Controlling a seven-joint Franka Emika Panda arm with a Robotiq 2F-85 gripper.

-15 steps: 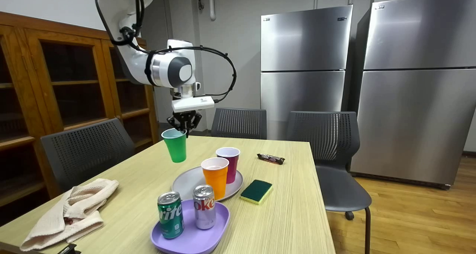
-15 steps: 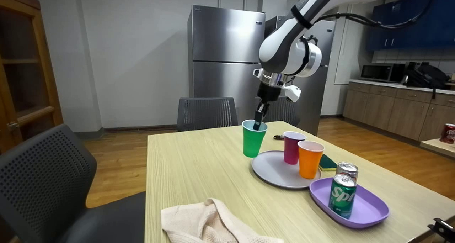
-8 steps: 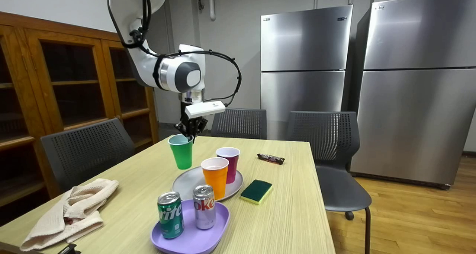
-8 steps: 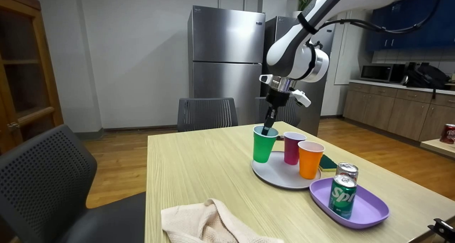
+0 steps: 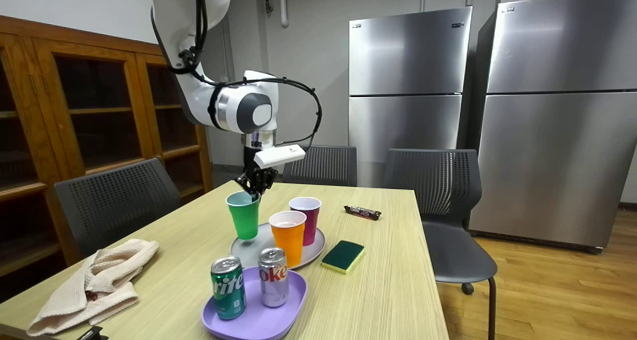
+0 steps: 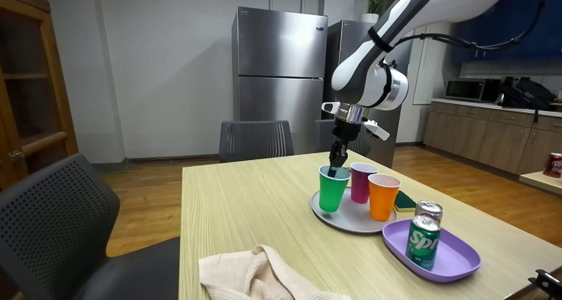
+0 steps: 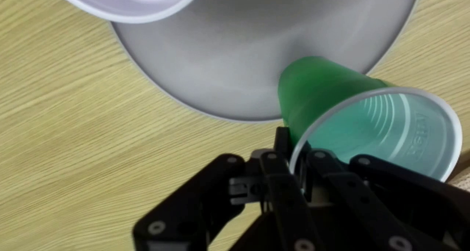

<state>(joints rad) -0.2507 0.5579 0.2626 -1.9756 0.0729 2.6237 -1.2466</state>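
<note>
Green plastic cup (image 6: 332, 193): one, pale-lined; its rim was pinched by the gripper (image 7: 295, 145), with one fingertip inside the wall and the other outside. The cup's body hung below the fingertips, its base over the outer part of a round grey plate (image 6: 351, 217); contact there could not be told. Maroon cup (image 6: 360, 190) and orange cup (image 6: 383, 199): both stood upright on that plate.

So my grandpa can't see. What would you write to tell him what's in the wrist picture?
A black gripper pinches the rim of a green cup, seen from above, with the cup's base over a round gray plate. Part of another cup, pale inside, shows at the top left, and a wood-grained table lies beneath.
</note>
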